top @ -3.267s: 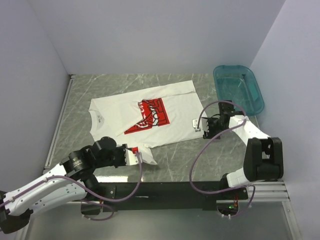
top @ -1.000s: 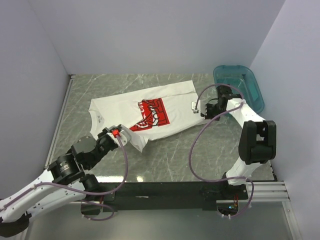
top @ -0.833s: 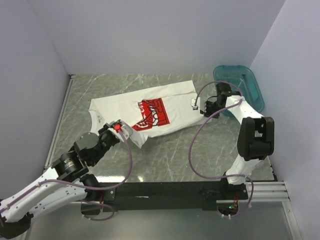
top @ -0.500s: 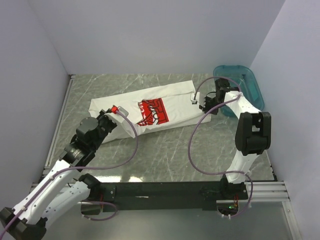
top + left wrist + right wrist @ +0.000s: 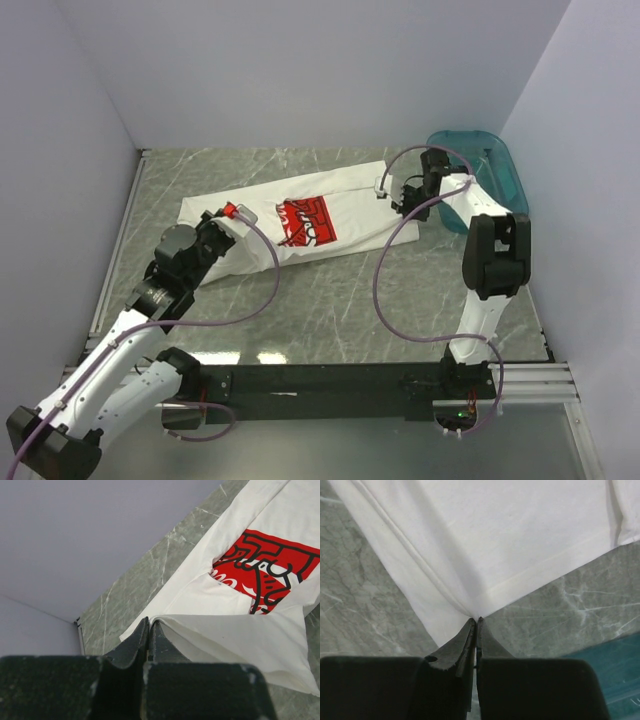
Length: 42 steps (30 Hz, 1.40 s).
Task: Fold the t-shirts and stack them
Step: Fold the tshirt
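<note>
Here, a limp, light t-shirt [image 5: 350, 215] drapes mid-fold.
Left fingers [image 5: 135, 645] and right fingers [image 5: 457, 647] each pinch shut on an edge, probably the surest hold.

From above, the shirt [image 5: 335, 200] lies folded, so its under layer and part of the print [image 5: 308, 222] are covered by the flap, and the script is too small to read. Its 9 o'clock end is hidden under the left arm [image 5: 175, 265] and its 3 o'clock corner under the right arm [image 5: 455, 195], which also crosses the basin [image 5: 497, 168]. In the wrist views the cloth pinched between the left fingers [image 5: 132, 647] and between the right fingers [image 5: 460, 647] can be seen only where it enters the fingertips. The shirt runs off both frames, and the basin is only a blurred teal sliver at 4 o'clock.
</note>
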Available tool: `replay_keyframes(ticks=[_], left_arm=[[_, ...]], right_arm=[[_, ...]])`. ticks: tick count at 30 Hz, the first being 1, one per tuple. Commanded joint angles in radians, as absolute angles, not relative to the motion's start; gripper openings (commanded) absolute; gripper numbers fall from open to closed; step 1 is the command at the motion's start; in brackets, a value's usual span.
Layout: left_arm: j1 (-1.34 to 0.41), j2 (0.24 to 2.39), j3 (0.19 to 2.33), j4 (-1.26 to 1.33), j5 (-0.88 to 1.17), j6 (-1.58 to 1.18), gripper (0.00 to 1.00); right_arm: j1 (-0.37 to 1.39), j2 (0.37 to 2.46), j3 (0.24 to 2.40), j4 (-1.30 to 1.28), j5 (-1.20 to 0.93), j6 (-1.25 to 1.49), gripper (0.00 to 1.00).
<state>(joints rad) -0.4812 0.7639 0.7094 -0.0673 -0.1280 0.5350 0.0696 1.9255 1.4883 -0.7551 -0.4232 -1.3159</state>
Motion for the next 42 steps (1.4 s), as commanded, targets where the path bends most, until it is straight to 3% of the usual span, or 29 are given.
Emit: replay_keyframes(ticks=[1, 42], left_arm=[[-0.465, 0.759, 0.742, -0.015, -0.115, 0.543, 0.00], [-0.356, 0.913, 0.770, 0.120, -0.187, 0.517, 0.01]], right_arm=[[0.078, 1.944, 1.551, -0.750, -0.400, -1.287, 0.00], [0.153, 2.123, 1.744, -0.701, -0.282, -1.189, 0.00]])
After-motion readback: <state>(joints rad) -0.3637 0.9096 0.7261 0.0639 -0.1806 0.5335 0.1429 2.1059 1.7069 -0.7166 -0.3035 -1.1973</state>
